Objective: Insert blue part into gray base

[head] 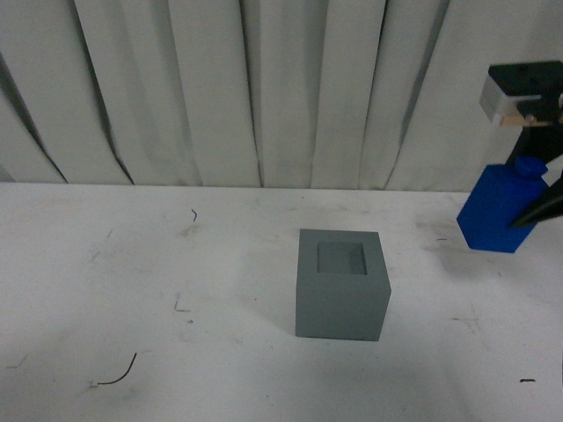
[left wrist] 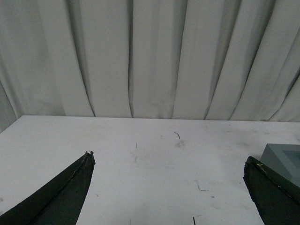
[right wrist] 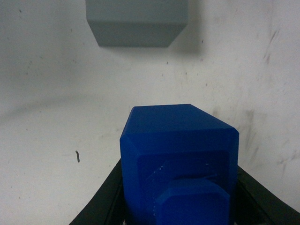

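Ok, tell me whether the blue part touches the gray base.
Apart. Front view shows bare table between the blue part and the gray base.

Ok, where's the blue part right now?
The blue part sits far right in the front view, clamped in the right gripper, right of the gray base and clear of it.

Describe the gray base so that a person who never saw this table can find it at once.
Look at the white table in front of the pleated curtain. Near its middle stands the gray base, a matte cube. Unlike the smaller blue part held to its right, it has a square recess on top.
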### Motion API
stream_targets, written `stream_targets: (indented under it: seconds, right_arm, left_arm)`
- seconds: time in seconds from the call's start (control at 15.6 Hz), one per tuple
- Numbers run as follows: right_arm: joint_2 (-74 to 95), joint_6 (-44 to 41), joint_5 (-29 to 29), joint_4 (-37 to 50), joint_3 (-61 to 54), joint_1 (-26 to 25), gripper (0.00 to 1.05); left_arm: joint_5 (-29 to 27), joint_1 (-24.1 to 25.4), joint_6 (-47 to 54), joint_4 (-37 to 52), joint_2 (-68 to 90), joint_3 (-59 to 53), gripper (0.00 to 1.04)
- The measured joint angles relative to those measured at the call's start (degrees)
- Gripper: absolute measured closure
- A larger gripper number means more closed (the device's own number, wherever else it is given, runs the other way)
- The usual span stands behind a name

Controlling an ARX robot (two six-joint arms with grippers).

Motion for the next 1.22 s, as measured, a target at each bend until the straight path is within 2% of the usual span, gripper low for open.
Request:
stream_targets:
  seconds: [0.19, 0.45, 0.77, 1.22]
  right_arm:
    - [-0.5, 3.4, -3.2, -3.2, 2.4, 4.3, 0.58]
    - [0.7, 7.1, -2.6, -3.0, 3.5, 8.2, 0.58]
    - [5.2, 12.6, -1.0, -3.2, 7.2, 15.9, 0.58]
    - [9.4, 16.8, 2.5, -2.3, 11.1, 18.5, 0.58]
  left_arm:
    - [0.0, 0.0, 0.0, 0.0, 0.0, 0.0, 0.07]
    - [0.0, 0.0, 0.0, 0.0, 0.0, 0.0, 0.07]
    - [0.0, 0.0, 0.0, 0.0, 0.0, 0.0, 0.07]
    - [0.0, 0.0, 0.0, 0.0, 0.0, 0.0, 0.07]
